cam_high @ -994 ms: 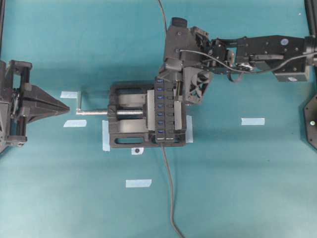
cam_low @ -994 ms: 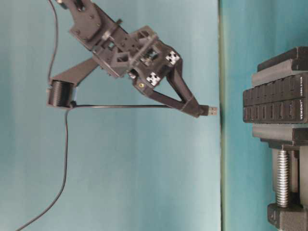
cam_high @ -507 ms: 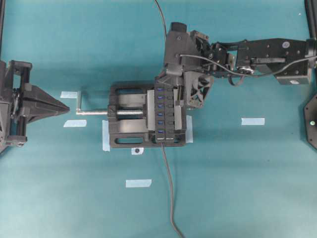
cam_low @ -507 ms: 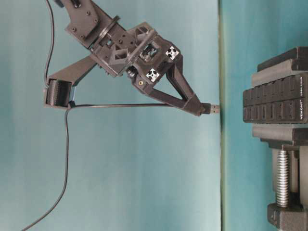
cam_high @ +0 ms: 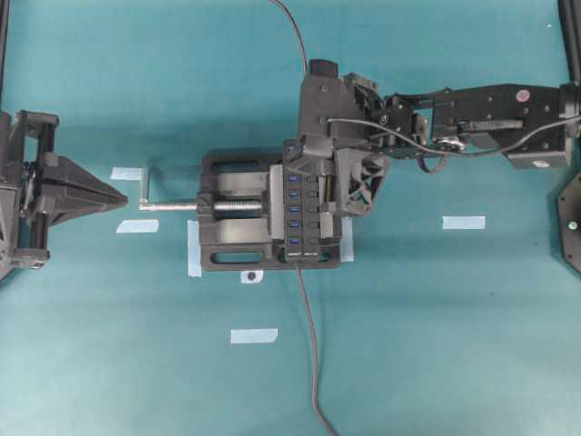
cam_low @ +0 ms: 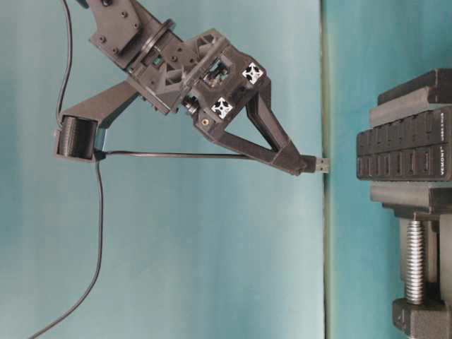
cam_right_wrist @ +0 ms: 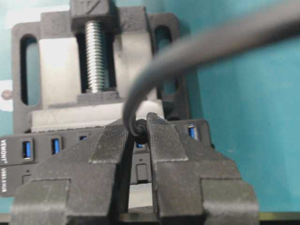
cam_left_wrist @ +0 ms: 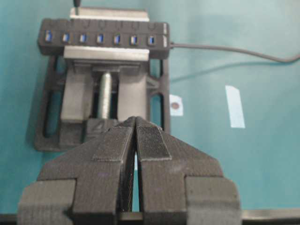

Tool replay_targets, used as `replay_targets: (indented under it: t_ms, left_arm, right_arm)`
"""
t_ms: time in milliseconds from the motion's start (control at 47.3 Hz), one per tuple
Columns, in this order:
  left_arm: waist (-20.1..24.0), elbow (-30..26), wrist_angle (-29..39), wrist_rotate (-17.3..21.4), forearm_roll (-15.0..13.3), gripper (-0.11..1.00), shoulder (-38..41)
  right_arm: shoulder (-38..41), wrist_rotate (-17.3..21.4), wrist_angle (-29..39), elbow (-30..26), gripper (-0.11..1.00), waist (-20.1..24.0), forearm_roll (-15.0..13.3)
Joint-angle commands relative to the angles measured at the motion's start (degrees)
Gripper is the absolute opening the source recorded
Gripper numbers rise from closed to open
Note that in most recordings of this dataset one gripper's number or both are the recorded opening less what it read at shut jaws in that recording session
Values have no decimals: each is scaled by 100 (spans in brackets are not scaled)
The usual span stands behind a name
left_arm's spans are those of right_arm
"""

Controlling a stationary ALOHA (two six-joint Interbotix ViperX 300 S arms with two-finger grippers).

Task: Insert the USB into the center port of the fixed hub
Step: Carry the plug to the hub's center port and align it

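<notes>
The counter is seen straight down from overhead. The table-level view is set low and turned sideways, close to the vise. Each wrist view is aimed along its own jaws toward the hub, which is shared by all four.

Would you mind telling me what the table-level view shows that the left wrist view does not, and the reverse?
Only the table-level view shows the right gripper shut on the USB plug, apart from the hub. Only the left wrist view shows the hub's row of blue ports and the shut left gripper. Both show the hub clamped in the vise on the teal table.
</notes>
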Motion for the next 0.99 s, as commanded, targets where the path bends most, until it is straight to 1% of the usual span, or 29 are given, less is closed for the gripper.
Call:
replay_targets:
  t_ms: [0,423,846,973]
  left_arm:
    - [0,-79,-26,-9,18,1,18]
    - [0,-62,-26,-9,18,1,18]
    - [0,-62,-26,-9,18,1,18]
    - [9,-62,-35,-9,18,1,9]
  right_arm:
    - [-132,44,-35,-149,9,53,35]
    - [-35,44,-35,-123,9,141,132]
    - [114,44,-35,-105,9,193,141]
    - [167,53,-35,-105,7,202,149]
